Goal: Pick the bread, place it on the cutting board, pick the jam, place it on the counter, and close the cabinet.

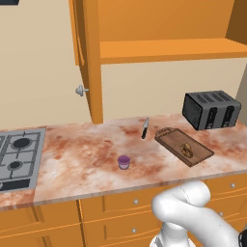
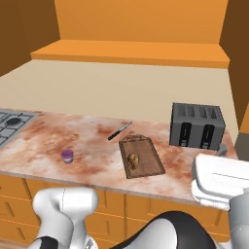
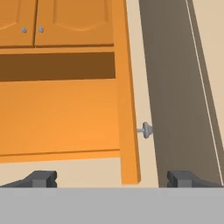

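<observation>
The bread (image 1: 186, 150) (image 2: 133, 159) lies on the dark cutting board (image 1: 169, 137) (image 2: 146, 168), right of centre on the counter (image 1: 87, 159) (image 2: 92, 138). The purple jam (image 1: 124, 162) (image 2: 67, 156) stands upright on the counter near its front edge. The cabinet (image 1: 169, 48) (image 2: 131, 51) above is open, and its left door (image 1: 90, 62) swings out with its knob (image 1: 81, 90) facing left. My gripper (image 3: 113, 179) is open with nothing between its fingertips. It faces a cabinet door's thin edge (image 3: 129, 109), close to that door's silver knob (image 3: 145, 130). My white hand (image 2: 219, 177) is at the far right.
A black toaster (image 1: 211, 109) (image 2: 197, 125) stands at the back right. A knife (image 1: 145, 128) (image 2: 119, 131) lies behind the board. The grey gas hob (image 1: 19, 157) (image 2: 12, 121) is at the left. Orange drawers (image 1: 120, 200) run under the counter.
</observation>
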